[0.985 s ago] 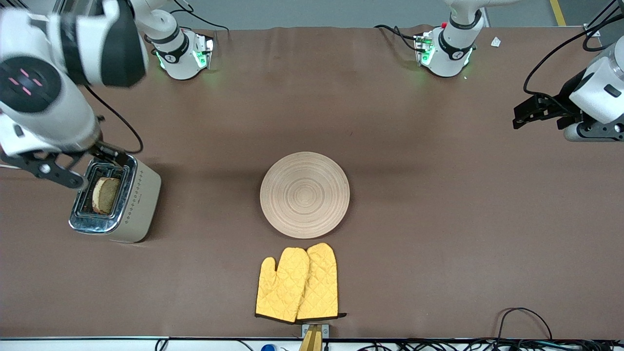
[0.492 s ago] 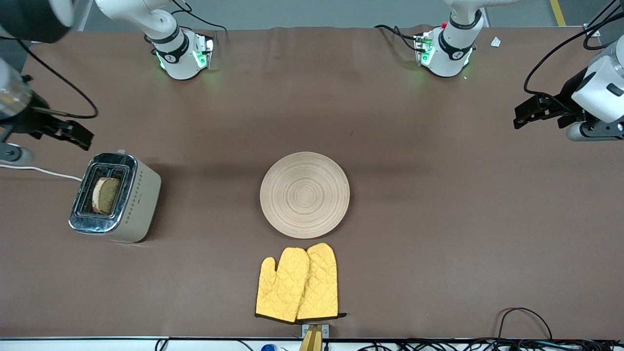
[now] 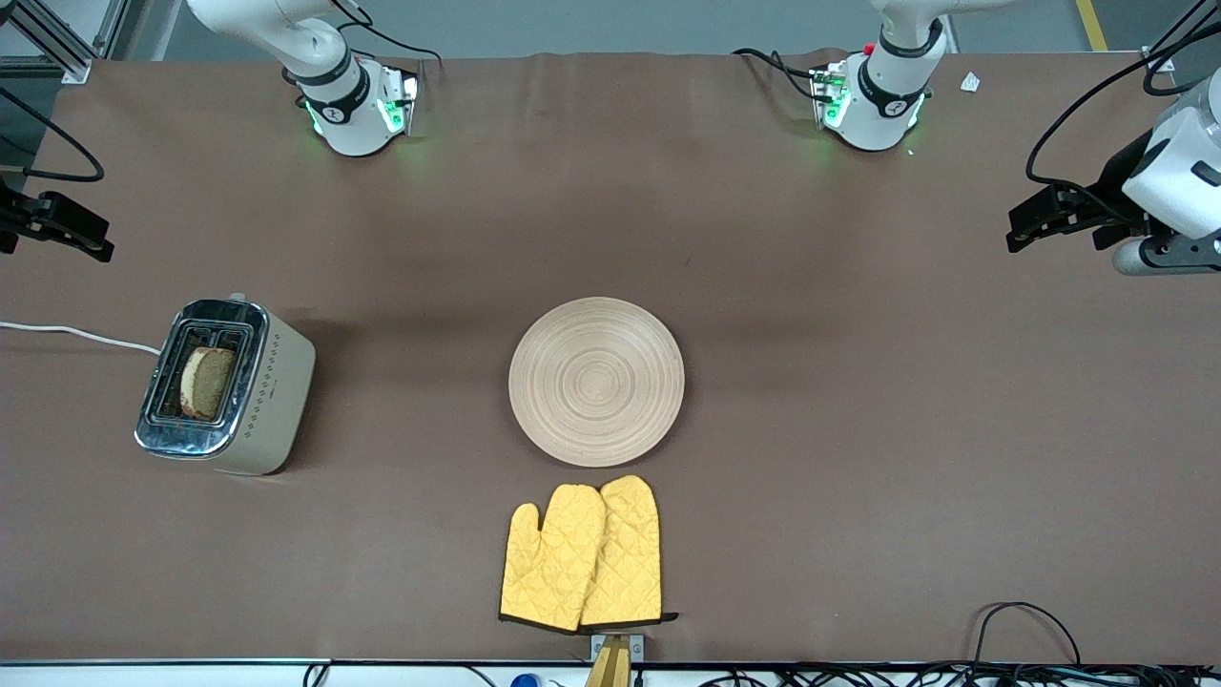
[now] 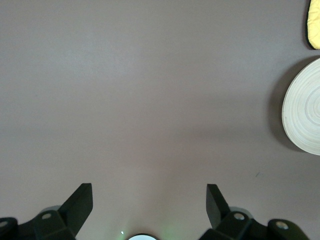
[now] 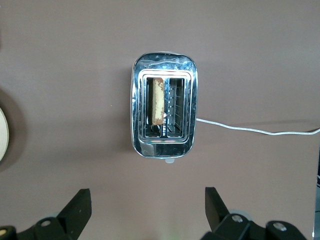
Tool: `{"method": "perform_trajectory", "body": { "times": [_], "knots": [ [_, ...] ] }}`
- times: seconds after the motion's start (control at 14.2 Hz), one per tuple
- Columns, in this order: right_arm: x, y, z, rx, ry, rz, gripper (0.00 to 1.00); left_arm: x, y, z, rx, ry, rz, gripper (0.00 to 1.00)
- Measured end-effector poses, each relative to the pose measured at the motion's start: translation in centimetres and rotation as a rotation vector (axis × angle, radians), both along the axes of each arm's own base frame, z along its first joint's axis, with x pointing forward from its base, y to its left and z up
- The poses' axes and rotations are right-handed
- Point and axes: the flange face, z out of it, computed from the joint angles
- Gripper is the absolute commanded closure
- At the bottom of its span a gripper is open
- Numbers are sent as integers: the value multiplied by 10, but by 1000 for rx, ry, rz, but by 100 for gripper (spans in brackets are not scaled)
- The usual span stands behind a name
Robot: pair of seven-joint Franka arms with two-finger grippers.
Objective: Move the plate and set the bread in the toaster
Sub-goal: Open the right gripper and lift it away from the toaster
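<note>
A: Start with the front view. Where are the task's things?

B: The toaster stands at the right arm's end of the table, its white cord trailing off toward that edge. The bread sits upright in one slot, its top poking above the chrome. The plate lies flat mid-table, with a pair of yellow oven mitts just beside it, nearer the camera.

A: And the arms?

B: Both are pulled out to the table's ends, up in the air. The right gripper shows only as a dark tip at the picture's edge, over bare table between the toaster and its own base. The left gripper hangs over the table's other end, well apart from the plate.

A: Left wrist view?

B: The left gripper has its fingers spread wide over bare brown table, holding nothing. The plate's rim and a mitt's corner peek in at the edge.

A: Right wrist view?

B: The right gripper looks straight down, fingers spread, empty. Below it the toaster shows both slots, with the bread in the one nearer the plate.
</note>
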Motion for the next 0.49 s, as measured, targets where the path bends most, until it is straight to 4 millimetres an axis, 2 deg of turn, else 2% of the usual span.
{"method": "perform_trajectory", "body": {
  "times": [0.28, 0.49],
  "knots": [
    [-5, 0, -7, 14, 12, 13, 0, 0, 2, 10, -2, -21, 3, 0],
    [-9, -14, -3, 18, 8, 27, 0, 1, 3, 12, -3, -27, 6, 0]
  ]
}}
